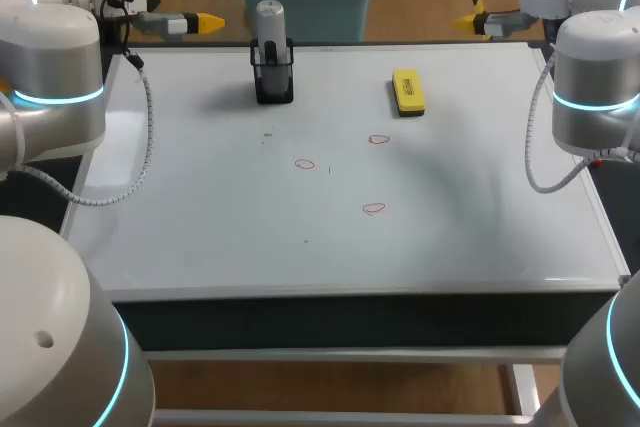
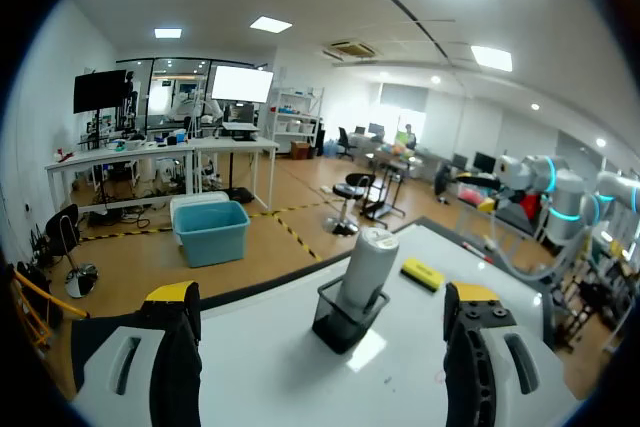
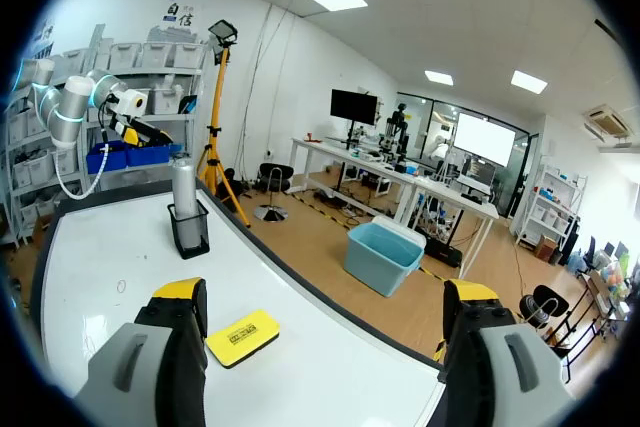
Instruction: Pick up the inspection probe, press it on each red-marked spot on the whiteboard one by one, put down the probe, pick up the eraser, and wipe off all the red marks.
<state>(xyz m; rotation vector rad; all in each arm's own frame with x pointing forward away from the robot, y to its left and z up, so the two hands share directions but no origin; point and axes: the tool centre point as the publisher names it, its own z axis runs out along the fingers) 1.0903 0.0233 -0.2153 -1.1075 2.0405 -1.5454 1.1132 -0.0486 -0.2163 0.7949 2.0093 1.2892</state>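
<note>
Glossy smooth whiteboard (image 1: 450, 227), wire-mesh holder (image 1: 273, 82)

Robotics lab: left arm (image 1: 55, 77) and right arm (image 1: 597, 87) flank a whiteboard (image 1: 200, 207); probe (image 1: 269, 22) in a stand (image 1: 274, 82) at 11 o'clock, eraser (image 1: 408, 92) at 1 o'clock.

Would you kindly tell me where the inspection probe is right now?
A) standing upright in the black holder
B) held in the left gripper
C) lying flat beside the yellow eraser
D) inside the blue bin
A: the inspection probe stands upright in the black holder at the far side of the whiteboard.
</note>
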